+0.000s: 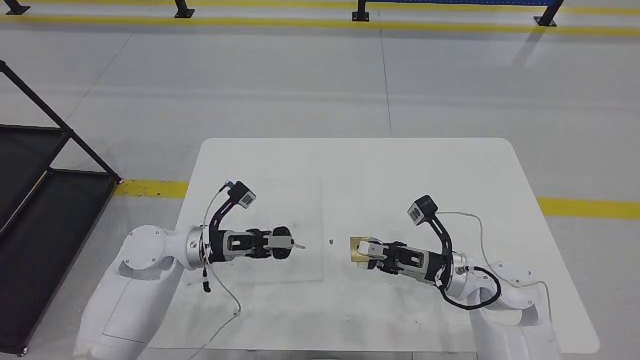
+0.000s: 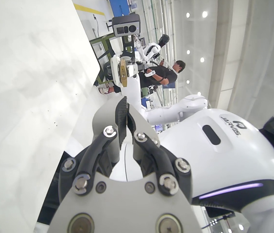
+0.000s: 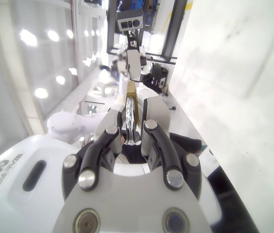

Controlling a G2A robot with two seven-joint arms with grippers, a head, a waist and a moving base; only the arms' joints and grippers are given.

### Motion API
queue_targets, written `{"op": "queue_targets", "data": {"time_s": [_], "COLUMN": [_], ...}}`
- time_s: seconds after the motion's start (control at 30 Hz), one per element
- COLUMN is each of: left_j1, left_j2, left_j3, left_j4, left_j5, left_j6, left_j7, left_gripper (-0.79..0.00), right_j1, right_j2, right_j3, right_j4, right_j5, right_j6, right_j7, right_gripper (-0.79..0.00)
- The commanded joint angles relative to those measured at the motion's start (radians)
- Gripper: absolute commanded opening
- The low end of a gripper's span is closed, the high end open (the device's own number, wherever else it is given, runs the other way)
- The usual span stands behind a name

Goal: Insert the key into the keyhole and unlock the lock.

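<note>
Lock (image 3: 130, 94), brass-coloured, sits clamped in right end effector (image 3: 133, 109).

To my eye the table (image 1: 420, 175) is a smooth, matt white board with a few faint grey smudges. The lock (image 3: 130, 93) clamped in the right gripper (image 3: 133, 98) is brassy yellow metal, with one polished face bright enough to mirror the ceiling lights. The left gripper (image 2: 126, 106) has dull grey metal fingers lined with black ribbed, rubbery-looking pads (image 2: 120, 117), glossy black plastic links, shiny steel screws and a satin grey metal plate.
</note>
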Motion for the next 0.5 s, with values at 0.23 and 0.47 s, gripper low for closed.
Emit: {"op": "queue_targets", "data": {"time_s": [0.23,0.47], "left_j1": [-0.017,-0.021], "left_j2": [-0.006,-0.01], "left_j3": [0.082,0.119], "left_j4": [-0.012,0.001], "left_j5": [0.059,0.037], "left_j6": [-0.027,-0.009], "left_j7": [0.108,0.167], "left_gripper": [-0.785,-0.785], "right_j1": [0.0,0.0], "right_j2": [0.0,0.0], "right_j3": [0.0,0.0], "right_j4": [0.0,0.0], "right_j5": [0.0,0.0], "right_j6": [0.0,0.0], "right_j7": [0.0,0.0], "right_gripper": [-0.785,-0.785]}}
